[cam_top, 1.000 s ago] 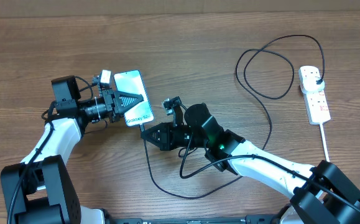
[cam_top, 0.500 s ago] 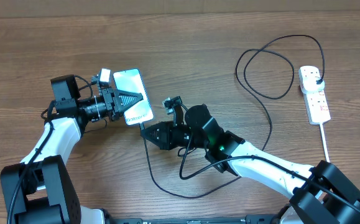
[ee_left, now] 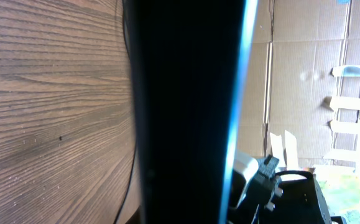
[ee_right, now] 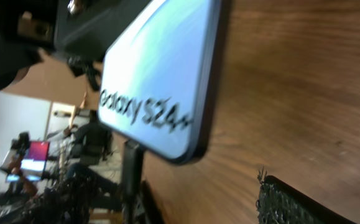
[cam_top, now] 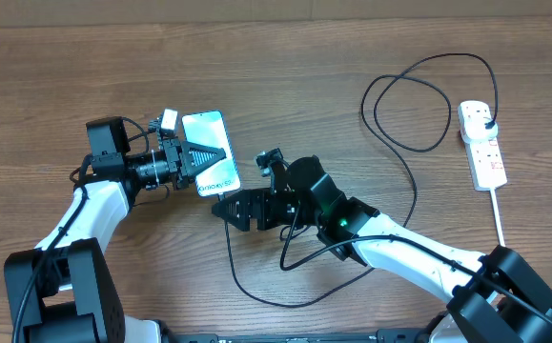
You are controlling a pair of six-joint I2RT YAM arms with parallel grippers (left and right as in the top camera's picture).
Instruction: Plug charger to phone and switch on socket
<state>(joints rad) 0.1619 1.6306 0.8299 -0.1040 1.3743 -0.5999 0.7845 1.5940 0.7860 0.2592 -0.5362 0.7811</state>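
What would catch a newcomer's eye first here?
The lit phone stands out, left of centre, clamped in the left gripper. The right gripper sits by its bottom edge, and the black charger loops across to the white socket at far right.

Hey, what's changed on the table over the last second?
The right tool slid slightly left toward the lower edge of the phone and spread its fingers, apparently to grip the charger tip there. The left tool, shut on the phone, shifted it a little to the right. The socket and the charger's far loop stayed put.
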